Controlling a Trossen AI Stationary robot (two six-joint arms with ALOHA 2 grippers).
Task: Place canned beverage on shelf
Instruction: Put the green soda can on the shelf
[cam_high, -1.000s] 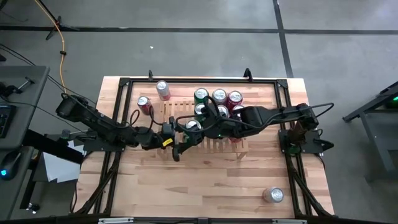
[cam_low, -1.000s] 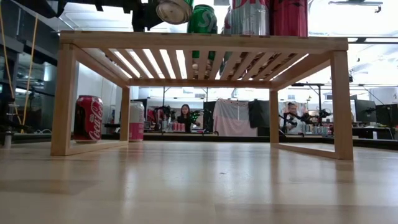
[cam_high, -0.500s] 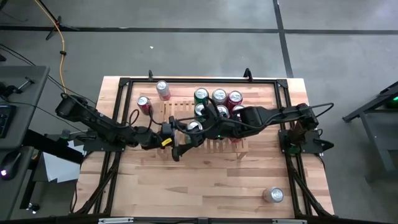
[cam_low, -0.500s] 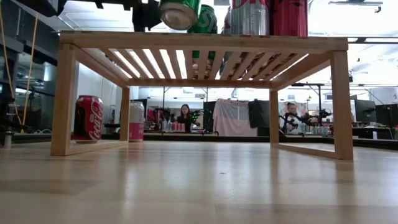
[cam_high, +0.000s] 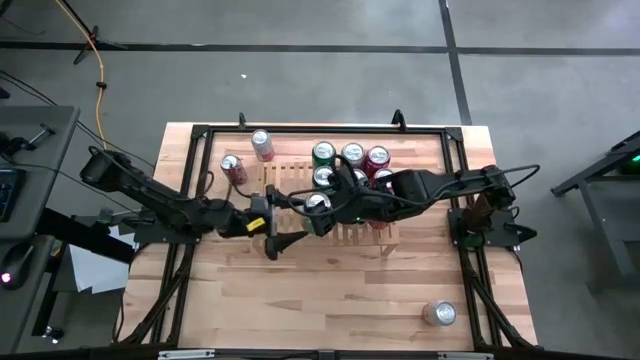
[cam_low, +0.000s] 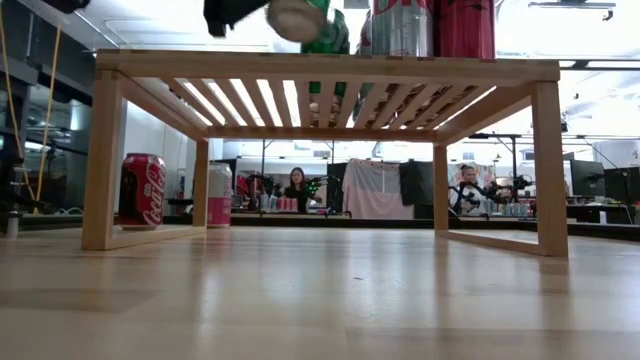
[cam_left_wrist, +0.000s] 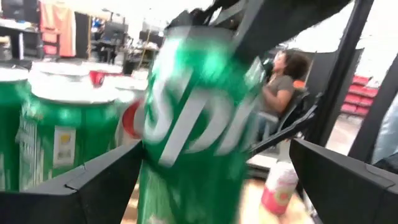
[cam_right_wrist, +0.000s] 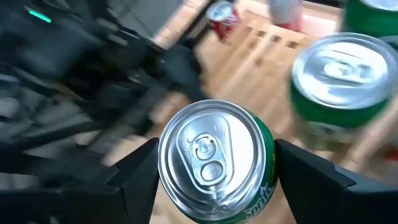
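Wooden table (cam_high: 330, 290) on black frame; grey floor (cam_high: 300, 70); seated person (cam_low: 297, 186) in room behind.

table (cam_high: 330, 290): light wood planks, dark frame along its edges | shelf (cam_low: 330, 68): slatted wood rack on short legs, mid-table, green, silver and red cans upright on top | two red cans (cam_high: 232, 167) on table behind-left of shelf | silver can (cam_high: 439, 313) near front-right corner

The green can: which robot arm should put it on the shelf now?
The right arm. Its gripper holds the green can over the shelf, beside the other cans. The left gripper has open jaws, off the can.
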